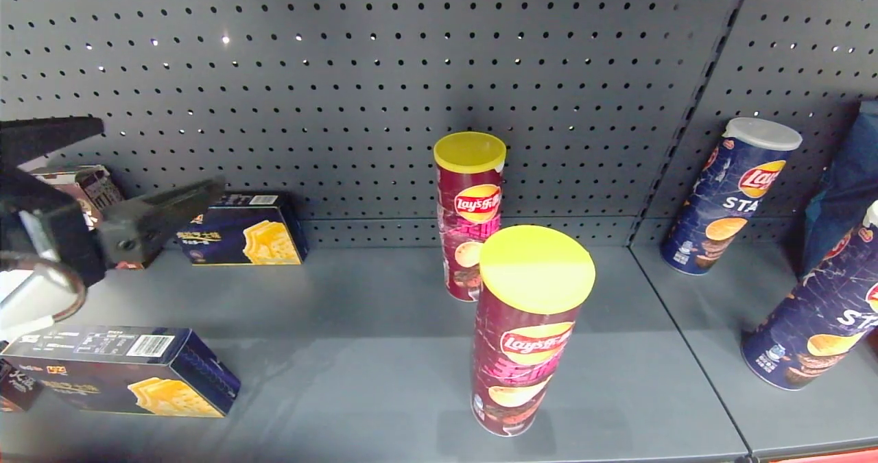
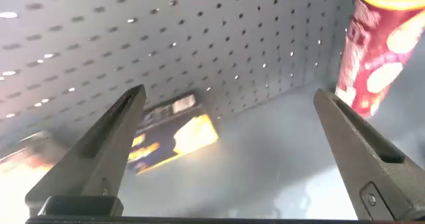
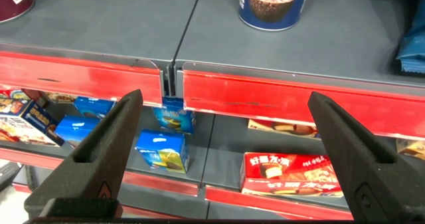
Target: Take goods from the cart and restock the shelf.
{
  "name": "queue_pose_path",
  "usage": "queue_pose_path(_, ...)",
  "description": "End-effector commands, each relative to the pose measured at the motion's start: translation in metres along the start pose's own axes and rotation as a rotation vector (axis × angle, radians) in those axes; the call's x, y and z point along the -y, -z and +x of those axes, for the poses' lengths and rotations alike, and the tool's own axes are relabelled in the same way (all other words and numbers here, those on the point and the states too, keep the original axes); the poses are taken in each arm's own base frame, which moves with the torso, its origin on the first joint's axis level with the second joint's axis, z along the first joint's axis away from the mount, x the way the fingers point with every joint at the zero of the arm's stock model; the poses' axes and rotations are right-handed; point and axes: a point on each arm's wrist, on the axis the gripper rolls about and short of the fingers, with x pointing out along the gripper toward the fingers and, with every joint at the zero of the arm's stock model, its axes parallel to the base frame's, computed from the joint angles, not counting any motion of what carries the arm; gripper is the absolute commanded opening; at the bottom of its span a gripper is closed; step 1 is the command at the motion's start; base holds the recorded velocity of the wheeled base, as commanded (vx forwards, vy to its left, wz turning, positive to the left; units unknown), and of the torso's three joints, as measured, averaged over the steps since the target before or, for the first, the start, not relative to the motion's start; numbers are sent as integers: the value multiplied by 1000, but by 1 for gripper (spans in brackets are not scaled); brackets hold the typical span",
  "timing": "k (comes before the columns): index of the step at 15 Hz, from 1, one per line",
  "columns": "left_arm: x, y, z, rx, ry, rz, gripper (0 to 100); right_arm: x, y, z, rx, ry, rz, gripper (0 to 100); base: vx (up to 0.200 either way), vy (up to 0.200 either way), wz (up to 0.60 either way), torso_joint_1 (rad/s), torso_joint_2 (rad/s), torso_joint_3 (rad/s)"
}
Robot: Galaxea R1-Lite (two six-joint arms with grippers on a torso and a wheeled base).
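Observation:
On the grey shelf (image 1: 357, 353) two maroon chip cans with yellow lids stand upright, one in front (image 1: 527, 333) and one behind (image 1: 469, 209). A dark blue cracker box (image 1: 241, 230) lies by the pegboard and a second one (image 1: 123, 370) lies near the shelf's front left. My left gripper (image 1: 158, 154) hovers open and holds nothing above the shelf's left end, facing the rear cracker box (image 2: 172, 134) and the maroon can (image 2: 378, 44). My right gripper (image 3: 226, 98) is open with nothing in it, in front of the red shelf edge (image 3: 265, 98), below a blue can (image 3: 272, 4).
Two blue chip cans (image 1: 730, 195) (image 1: 816, 319) and a blue bag (image 1: 850, 188) occupy the right shelf section. A small brown box (image 1: 86, 185) sits behind the left gripper. Lower shelves hold blue boxes (image 3: 163, 151) and a red box (image 3: 292, 174). Bare shelf lies between the boxes and the maroon cans.

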Motion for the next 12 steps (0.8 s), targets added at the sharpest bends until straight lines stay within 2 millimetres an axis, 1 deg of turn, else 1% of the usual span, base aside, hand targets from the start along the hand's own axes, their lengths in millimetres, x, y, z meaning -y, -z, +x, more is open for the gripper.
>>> queue_pose_path(1,-8,9,-44,32,-19,16,100,0,0,0,-1,-3,1,100,0,0,0,0,0,0)
queue_pose_path(3,-10,11,-53,24,-23,20,100,0,0,0,0,3,2,100,0,0,0,0,0,0)
queue_pose_path(4,-11,8,-54,31,-38,18,100,1,-9,-2,48,22,8,100,0,0,0,0,0,0)
queue_pose_path(5,-12,7,-55,33,-53,16,100,1,-53,-13,202,49,48,100,0,0,0,0,0,0)
queue_pose_path(6,-13,7,-56,36,-55,17,100,2,-81,-19,218,28,99,100,0,0,0,0,0,0)
queue_pose_path(7,-13,6,-56,38,-56,16,100,2,-103,-34,249,-7,99,100,0,0,0,0,0,0)
queue_pose_path(8,-13,6,-57,37,-57,16,100,2,-116,-43,240,-74,91,100,0,0,0,0,0,0)
queue_pose_path(9,-13,7,-56,33,-56,17,100,0,-133,-47,236,-173,80,100,0,0,0,0,0,0)
queue_pose_path(10,-12,9,-56,28,-56,18,100,-2,-149,-47,240,-251,69,100,0,0,0,0,0,0)
queue_pose_path(11,-12,8,-56,29,-55,18,100,-3,-167,-41,230,-324,60,100,0,0,0,0,0,0)
queue_pose_path(12,-12,8,-55,28,-58,20,100,-5,-189,-34,229,-383,52,100,0,0,0,0,0,0)
